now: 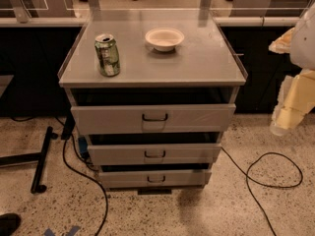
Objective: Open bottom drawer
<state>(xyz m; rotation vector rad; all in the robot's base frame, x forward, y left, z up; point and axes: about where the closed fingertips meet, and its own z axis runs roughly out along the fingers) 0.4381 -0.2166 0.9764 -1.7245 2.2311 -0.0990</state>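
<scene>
A light grey cabinet (152,65) stands in the middle of the camera view with three drawers. The bottom drawer (128,178) is the slimmest front, lowest of the three, with a small black handle (156,179) at its centre. It looks slightly out from the frame, like the two above it. My gripper (288,113) hangs at the right edge of the view, pale yellow, well to the right of the cabinet and above the level of the bottom drawer, touching nothing.
A green can (107,54) and a white bowl (164,38) stand on the cabinet top. The top drawer (113,119) and middle drawer (118,154) sit above. Black cables (275,176) loop on the speckled floor at right; a black stand (42,159) lies at left.
</scene>
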